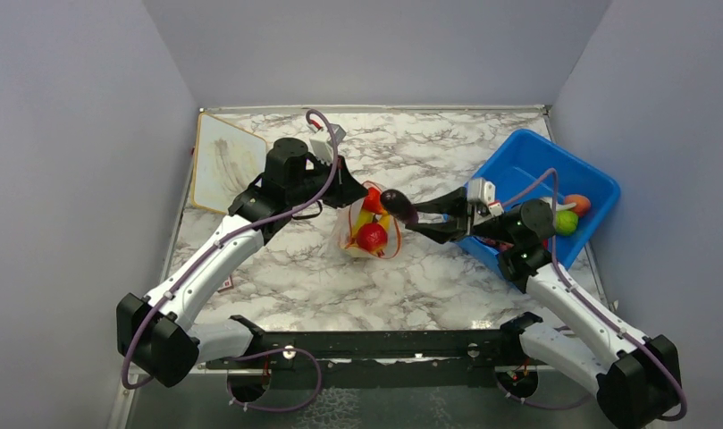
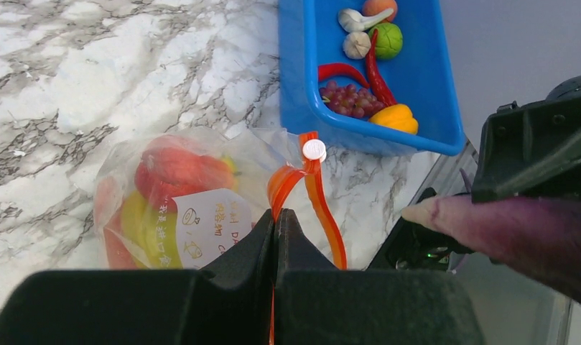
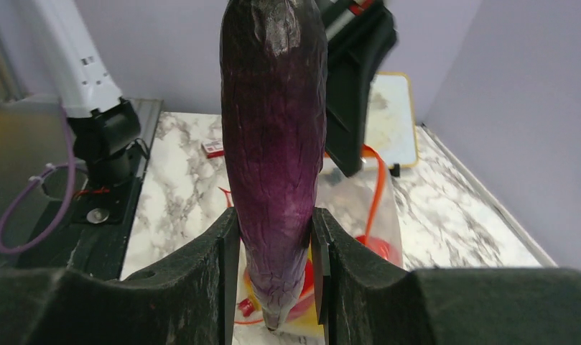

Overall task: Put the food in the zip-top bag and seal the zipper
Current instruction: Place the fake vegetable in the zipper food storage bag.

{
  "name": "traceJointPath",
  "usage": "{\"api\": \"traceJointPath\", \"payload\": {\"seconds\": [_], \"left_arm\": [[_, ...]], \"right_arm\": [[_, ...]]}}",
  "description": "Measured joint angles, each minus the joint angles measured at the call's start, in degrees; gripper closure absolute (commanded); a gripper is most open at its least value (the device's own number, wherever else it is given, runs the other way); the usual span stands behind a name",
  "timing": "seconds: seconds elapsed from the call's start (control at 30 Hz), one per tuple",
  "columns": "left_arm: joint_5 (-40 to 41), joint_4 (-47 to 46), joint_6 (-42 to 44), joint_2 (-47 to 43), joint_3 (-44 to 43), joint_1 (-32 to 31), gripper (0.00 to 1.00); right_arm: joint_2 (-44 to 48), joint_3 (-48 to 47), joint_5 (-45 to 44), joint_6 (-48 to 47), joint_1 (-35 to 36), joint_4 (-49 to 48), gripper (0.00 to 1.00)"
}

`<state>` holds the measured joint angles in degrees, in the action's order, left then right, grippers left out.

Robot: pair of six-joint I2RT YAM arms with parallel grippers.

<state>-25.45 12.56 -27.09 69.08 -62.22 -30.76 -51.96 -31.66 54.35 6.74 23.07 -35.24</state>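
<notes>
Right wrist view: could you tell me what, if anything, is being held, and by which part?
The purple eggplant, clamped by the right gripper at its tapered near end; the rest sticks out forward.

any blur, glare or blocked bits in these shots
top external: even light, sharp, faint shadows; left wrist: zip-top bag crisp with sheen, eggplant at right soft; right wrist: eggplant sharp but blocks the middle

High rear view looking down, close wrist views, all sharing zip-top bag (image 1: 366,231)
</notes>
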Motion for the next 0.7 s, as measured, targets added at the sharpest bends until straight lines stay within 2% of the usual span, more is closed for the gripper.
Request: {"api": "traceJointPath", "payload": {"seconds": [0.3, 0.7], "left_arm": [[-5.2, 0.0, 0.7, 0.3, 0.0, 0.0, 1.00], [-11.7, 3.0, 4.2, 0.3, 0.0, 0.0, 1.00]], "right_arm": [[-4.9, -2.1, 6.7, -11.3, 7.1, -1.3, 0.78], [-12.0, -8.1, 11.1, -29.1, 14.9, 5.4, 0.77]]}}
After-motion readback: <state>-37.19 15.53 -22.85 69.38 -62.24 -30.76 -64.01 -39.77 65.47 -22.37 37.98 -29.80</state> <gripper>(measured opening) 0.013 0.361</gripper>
